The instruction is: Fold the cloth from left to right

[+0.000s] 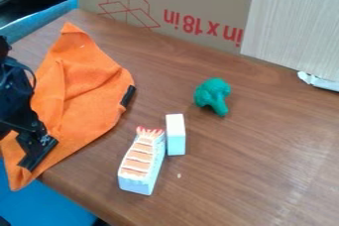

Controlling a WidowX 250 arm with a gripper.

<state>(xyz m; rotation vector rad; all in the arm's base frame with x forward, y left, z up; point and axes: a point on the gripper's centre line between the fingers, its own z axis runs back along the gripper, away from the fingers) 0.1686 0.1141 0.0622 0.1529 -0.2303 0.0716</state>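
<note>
The black gripper (37, 149) is at the left edge of the camera view, low over the lower left part of the orange cloth (83, 96). How far apart its two sides stand is not clear. The cloth lies spread and wrinkled on the left of the table, with a pointed corner at the top and another at the lower left, by the table's edge. A short black piece (128, 96) shows at the cloth's right edge; I cannot tell what it belongs to.
Right of the cloth lie a toy shrimp sushi piece (141, 163), a white block (175, 135) and green toy broccoli (213, 96) on the brown wooden table (265, 145). A cardboard panel (172, 2) and a pale board (295, 22) stand along the back.
</note>
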